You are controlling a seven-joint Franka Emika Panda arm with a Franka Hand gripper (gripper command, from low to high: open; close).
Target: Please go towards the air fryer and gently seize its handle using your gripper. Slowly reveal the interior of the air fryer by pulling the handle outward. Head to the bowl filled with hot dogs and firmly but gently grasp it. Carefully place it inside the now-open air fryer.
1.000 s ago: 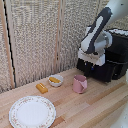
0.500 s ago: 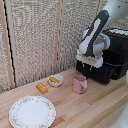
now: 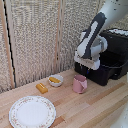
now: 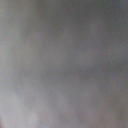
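While at the air fryer, fingers hidden, handle unseen.

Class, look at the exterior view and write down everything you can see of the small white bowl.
The bowl is small, round and white, with a smooth, ceramic-looking surface. It sits upright on the wooden table, against the slatted backdrop. Orange-yellow hot dogs lie inside it. One more orange piece lies on the table just to the exterior view's left, close by. The pink mug stands apart on its other side. Nothing grips the bowl.
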